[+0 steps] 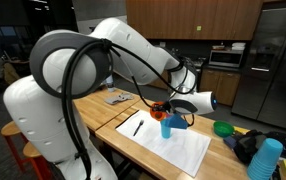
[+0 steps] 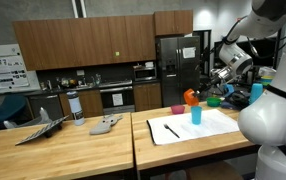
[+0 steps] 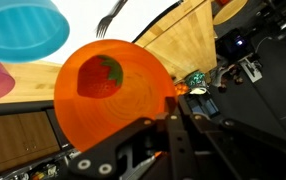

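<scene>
Gripper [image 3: 173, 113] was clenched on the orange cup [image 3: 108, 95]. Both fingers pinched one spot on the rim, with one finger inside the wall and one outside. The cup hung clear of the wooden table [image 2: 83, 140] in both exterior views, over the far edge of the white mat [image 1: 178, 148]. It sat just beside and above the blue cup [image 1: 167, 125].

The mouth faced the wrist camera, and the cup looked tipped well over. A red toy strawberry lay inside. A rim pinch probably suited the cup because its body looked too wide for the jaws. It likely also kept the opening clear so the contents could pour out.

The blue cup stood upright on the mat. A pink cup [image 2: 177, 109] stood near it, apart from the orange one. A fork [image 3: 108, 17] showed at the top of the wrist view, on the mat past the cup. The fork [image 1: 137, 127] lay flat on the mat's near side, well apart from the cups. A green bowl [image 1: 223, 128] sat off the mat, further along the table.
</scene>
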Controlling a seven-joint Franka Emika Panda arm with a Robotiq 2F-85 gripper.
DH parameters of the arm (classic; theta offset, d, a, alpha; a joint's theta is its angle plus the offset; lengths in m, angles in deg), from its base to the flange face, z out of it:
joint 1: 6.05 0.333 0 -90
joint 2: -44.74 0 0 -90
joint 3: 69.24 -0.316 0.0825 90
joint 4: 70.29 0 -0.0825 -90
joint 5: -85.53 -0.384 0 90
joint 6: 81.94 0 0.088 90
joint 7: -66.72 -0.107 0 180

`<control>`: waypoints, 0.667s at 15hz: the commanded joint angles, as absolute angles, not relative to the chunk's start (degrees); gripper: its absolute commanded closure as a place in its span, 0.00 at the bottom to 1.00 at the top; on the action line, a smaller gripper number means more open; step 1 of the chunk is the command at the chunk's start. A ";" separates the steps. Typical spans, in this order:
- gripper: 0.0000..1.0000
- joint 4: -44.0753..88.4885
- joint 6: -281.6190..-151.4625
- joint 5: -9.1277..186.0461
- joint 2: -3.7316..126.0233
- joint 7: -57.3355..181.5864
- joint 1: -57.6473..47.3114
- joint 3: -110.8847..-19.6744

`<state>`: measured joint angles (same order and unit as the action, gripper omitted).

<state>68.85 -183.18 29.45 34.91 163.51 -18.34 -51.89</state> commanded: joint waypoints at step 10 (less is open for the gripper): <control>0.99 63.35 -177.98 28.34 41.30 167.40 -20.32 -51.63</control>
<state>65.91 -180.31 29.39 39.32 166.13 -19.49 -51.58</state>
